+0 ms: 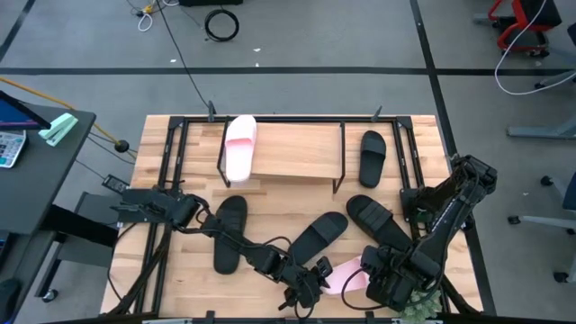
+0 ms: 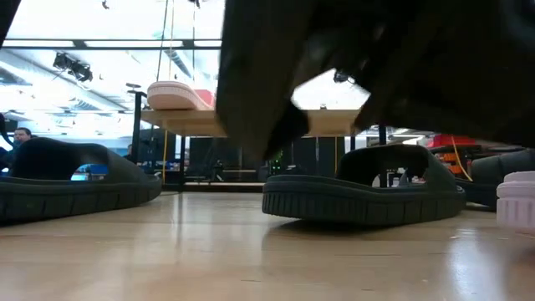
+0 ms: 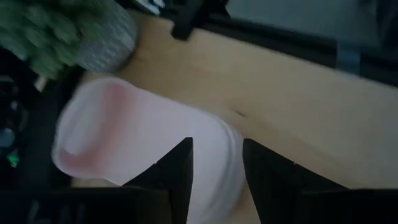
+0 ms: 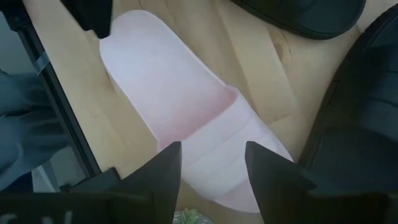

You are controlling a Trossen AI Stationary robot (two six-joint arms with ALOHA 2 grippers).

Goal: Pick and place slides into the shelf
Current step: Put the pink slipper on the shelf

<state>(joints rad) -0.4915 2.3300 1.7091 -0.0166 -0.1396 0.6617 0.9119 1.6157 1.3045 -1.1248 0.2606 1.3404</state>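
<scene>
One pale pink slide (image 1: pixel 346 273) lies flat on the table near its front edge, between my two grippers. My left gripper (image 1: pixel 312 281) is open at its left end, and the heel end shows in the gap between the fingers. My right gripper (image 1: pixel 378 273) is open above its right end, with the strap (image 4: pixel 214 165) in view between its fingers. The other pink slide (image 1: pixel 239 147) lies on the left end of the shelf's (image 1: pixel 297 148) wooden top. Several black slides lie on the table: one at left (image 1: pixel 229 232), one in the middle (image 1: pixel 317 236), one at right (image 1: pixel 373 219). My left gripper is at the pink slide's heel end; I cannot tell whether it touches. My right gripper is well above the slide and does not touch it.
Another black slide (image 1: pixel 372 156) lies on the table to the right of the shelf. A potted plant (image 1: pixel 419 310) stands at the front right corner. A black metal frame (image 1: pixel 171 153) runs around the table. The low view shows a black slide (image 2: pixel 359 196) close by under a dark arm.
</scene>
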